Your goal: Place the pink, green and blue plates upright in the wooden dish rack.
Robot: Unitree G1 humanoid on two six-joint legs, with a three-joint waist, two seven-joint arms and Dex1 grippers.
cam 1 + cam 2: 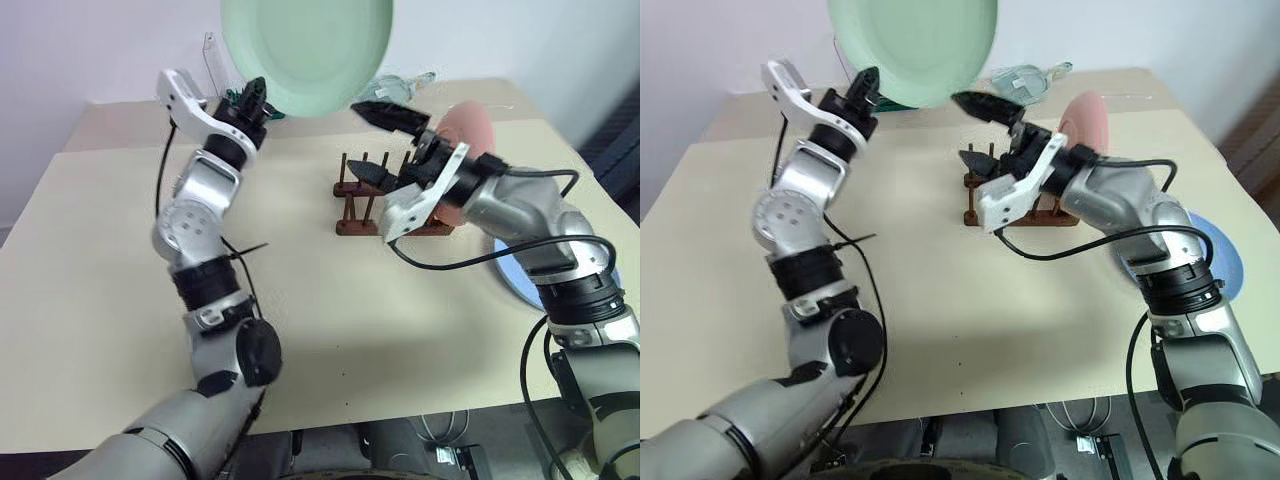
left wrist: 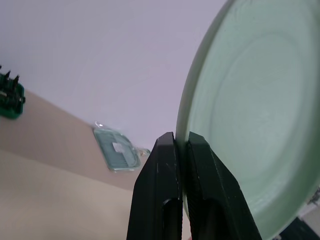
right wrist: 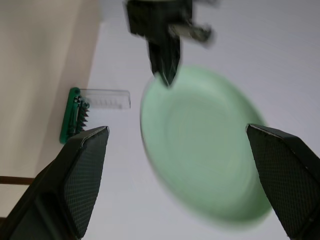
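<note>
green plate in the air, pink one racked, blue still flat

while the left gripper pinches the rim of the green plate with its fingers closed tight on the edge, the plate hangs above the far side of the tabletop, well clear of the surface, tilted with its hollow face toward the robot. the right gripper sits just under and beside it, fingers spread wide with nothing between them; in its wrist view the plate sits between the two fingertips but apart from both.

wooden dish rack stands near the middle of the tabletop, toward the far edge, partly hidden by the right gripper. pink plate stands upright at the rack's right end, behind the right wrist; can't tell which peg gap it's in.

blue plate lies flat at the right edge of the tabletop, mostly covered by the right arm.

green bit holder and a clear-lidded case sit along the far edge.
</note>
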